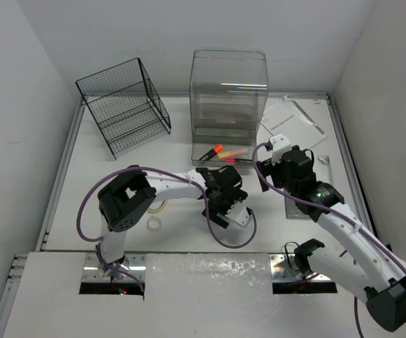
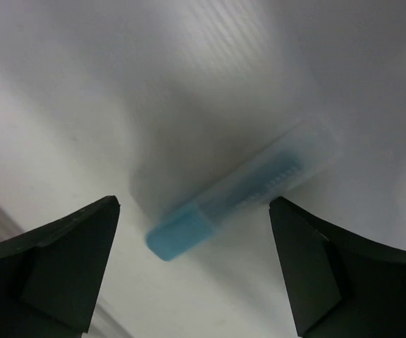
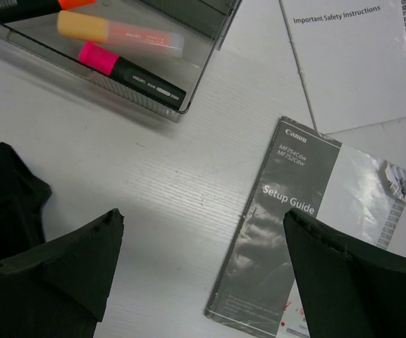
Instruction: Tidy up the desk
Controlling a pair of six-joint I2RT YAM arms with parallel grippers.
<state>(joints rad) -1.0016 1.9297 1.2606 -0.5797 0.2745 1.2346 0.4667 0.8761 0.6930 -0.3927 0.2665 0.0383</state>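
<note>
Both wide, wrists downward: left tool point(image 2: 192, 204) over blue marker point(image 2: 240, 189), right tool point(image 3: 203, 213) over booklet point(image 3: 277, 232) edge.

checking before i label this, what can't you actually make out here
Left wrist view: the blue-ended clear case is out of focus, contents unclear.
Top view: the left gripper covers whatever lies beneath.
Right wrist view: the Setup Guide is cut off by the bottom edge and the right gripper.
</note>
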